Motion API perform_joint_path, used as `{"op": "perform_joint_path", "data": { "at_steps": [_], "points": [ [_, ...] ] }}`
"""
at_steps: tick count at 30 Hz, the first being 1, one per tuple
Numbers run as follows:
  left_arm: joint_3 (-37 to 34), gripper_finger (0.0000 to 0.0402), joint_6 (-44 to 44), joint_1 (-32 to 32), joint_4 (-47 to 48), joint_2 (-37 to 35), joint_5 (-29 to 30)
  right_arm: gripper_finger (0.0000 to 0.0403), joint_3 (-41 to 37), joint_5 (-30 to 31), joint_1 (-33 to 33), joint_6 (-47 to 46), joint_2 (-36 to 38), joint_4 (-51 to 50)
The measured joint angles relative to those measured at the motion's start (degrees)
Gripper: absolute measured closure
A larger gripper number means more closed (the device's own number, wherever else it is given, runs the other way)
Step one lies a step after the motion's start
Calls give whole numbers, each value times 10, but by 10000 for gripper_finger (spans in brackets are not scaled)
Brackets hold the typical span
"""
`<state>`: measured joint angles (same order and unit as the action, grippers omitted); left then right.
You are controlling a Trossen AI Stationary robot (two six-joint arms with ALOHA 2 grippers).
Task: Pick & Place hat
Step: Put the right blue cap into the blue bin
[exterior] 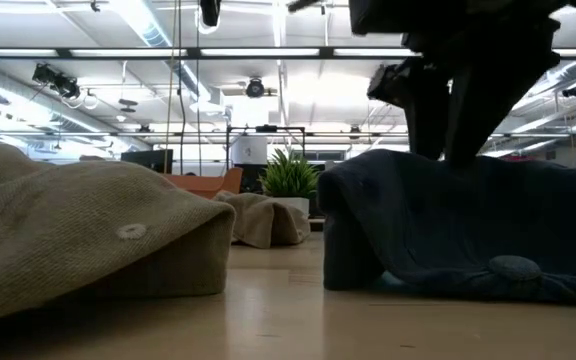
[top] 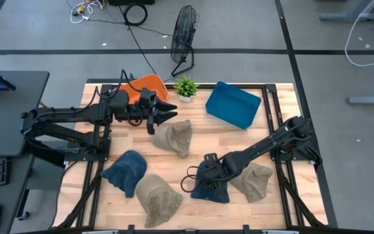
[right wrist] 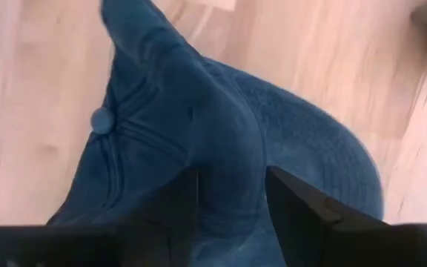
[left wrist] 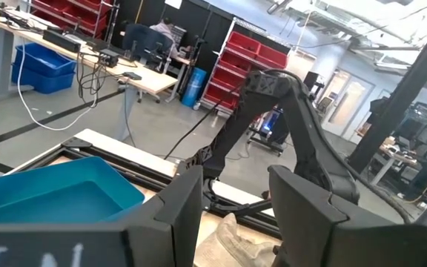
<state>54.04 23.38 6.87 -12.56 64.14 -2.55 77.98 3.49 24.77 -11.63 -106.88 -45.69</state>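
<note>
A dark blue hat lies on the wooden table near its near edge; its crown button shows in the right wrist view. My right gripper is down on this hat, still part open around a raised ridge of its crown. My left gripper hovers open at the far side of the table, just above and left of a tan hat that rests flat on the wood. In the left wrist view the open left gripper frames another tan hat, the one by my right arm. My right gripper has a raised fold of the dark blue hat's crown between its two fingers, beside the top button. The fingers come from above, pointing down. The hat still lies with its underside on the table, low and spread out.
Another blue hat and a tan hat lie at the near left, and a third tan hat sits right of the one under my right gripper. A blue bin, an orange bin and a small plant stand along the far edge.
</note>
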Motion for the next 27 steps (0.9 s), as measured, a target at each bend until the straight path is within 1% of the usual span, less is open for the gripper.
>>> {"op": "perform_joint_path", "data": {
  "at_steps": [4, 10, 13, 18, 19, 22, 24, 27],
  "points": [
    [0, 241, 0, 0, 0, 0, -1, 240, 0, 1, 2, -28, -6, -2],
    [0, 241, 0, 0, 0, 0, -2, 247, 0, 1, 2, -29, -9, -1],
    [0, 241, 0, 0, 0, 0, -2, 278, 0, 1, -1, -24, -9, -2],
    [0, 241, 0, 0, 0, 0, -2, 380, 0, -21, -14, -27, -9, -17],
    [0, 241, 0, 0, 0, 0, -2, 390, 0, -25, -17, -27, -9, -22],
    [0, 241, 0, 0, 0, 0, -2, 387, 0, -66, -32, -29, -1, -45],
    [0, 241, 0, 0, 0, 0, -2, 391, 3, -92, -40, -35, 10, -75],
    [0, 241, 0, 0, 0, 0, -2, 397, 25, -82, -48, -34, 37, -143]
  ]
}}
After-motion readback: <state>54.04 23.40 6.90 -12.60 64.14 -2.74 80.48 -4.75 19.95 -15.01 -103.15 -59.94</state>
